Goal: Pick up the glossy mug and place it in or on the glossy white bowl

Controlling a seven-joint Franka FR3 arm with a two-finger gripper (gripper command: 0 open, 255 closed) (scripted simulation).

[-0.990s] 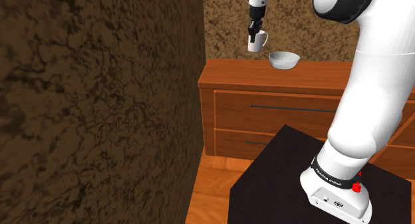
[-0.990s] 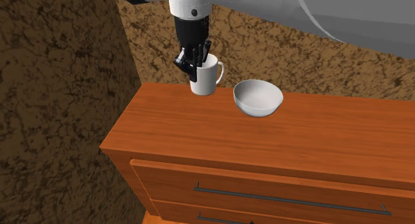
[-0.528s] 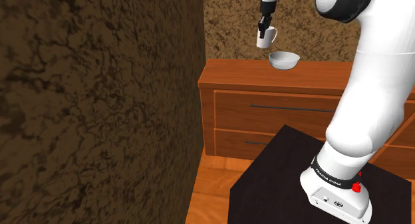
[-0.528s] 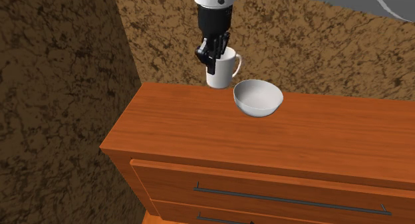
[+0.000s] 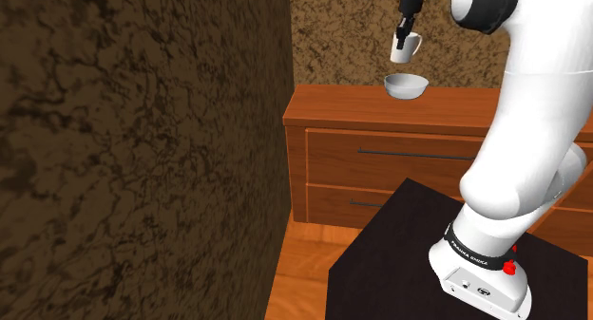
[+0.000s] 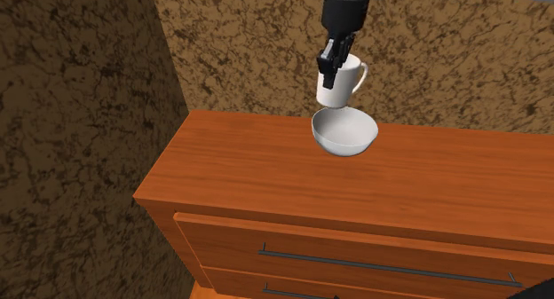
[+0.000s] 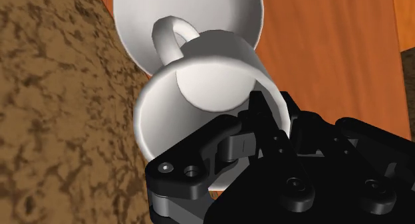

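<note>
White mug (image 6: 341,84) just above white bowl (image 6: 344,137)

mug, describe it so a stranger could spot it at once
Find the wooden dresser against the brown wall. Just above the white bowl on its top hangs the mug, held at its rim by the black gripper. Unlike the bowl, it has a handle.

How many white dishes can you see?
2. A mug is held up in the robot's jaws, just above a bowl sitting on the wooden dresser. None seem hidden.
</note>
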